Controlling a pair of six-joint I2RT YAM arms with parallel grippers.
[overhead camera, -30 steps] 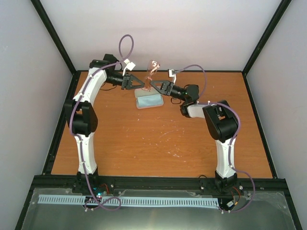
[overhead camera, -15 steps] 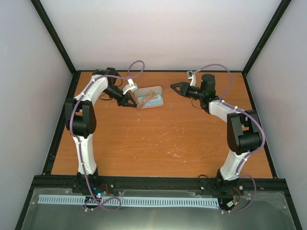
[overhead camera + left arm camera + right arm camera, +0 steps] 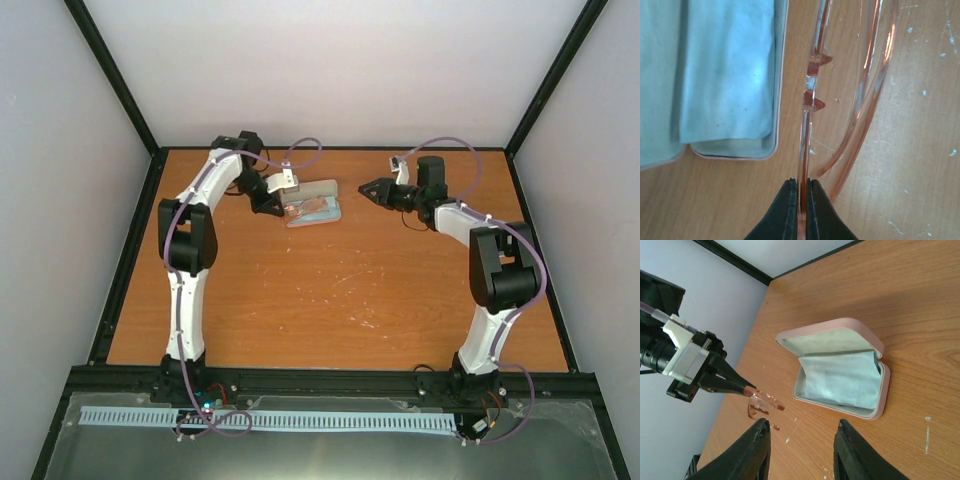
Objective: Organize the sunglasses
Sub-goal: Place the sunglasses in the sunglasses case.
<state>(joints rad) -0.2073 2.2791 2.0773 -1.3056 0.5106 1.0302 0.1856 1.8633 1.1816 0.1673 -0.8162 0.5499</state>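
The left gripper [image 3: 801, 184] is pinched tight on the thin frame of the sunglasses [image 3: 812, 82]. They sit just beside the open case [image 3: 781, 75] over bare table [image 3: 920, 300] — not inside it. A cloth [image 3: 725, 75] lies in the case. The right gripper [image 3: 802, 422] is well apart — fingers spread, holding nothing.

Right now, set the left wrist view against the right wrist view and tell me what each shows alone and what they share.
Only the left wrist view shows the nose pads on the frame, close up. Only the right wrist view shows the whole raised lid, the right gripper open, and the wall. Both show the left gripper shut on the sunglasses beside the open case, the blue cloth in it, and the wooden table.
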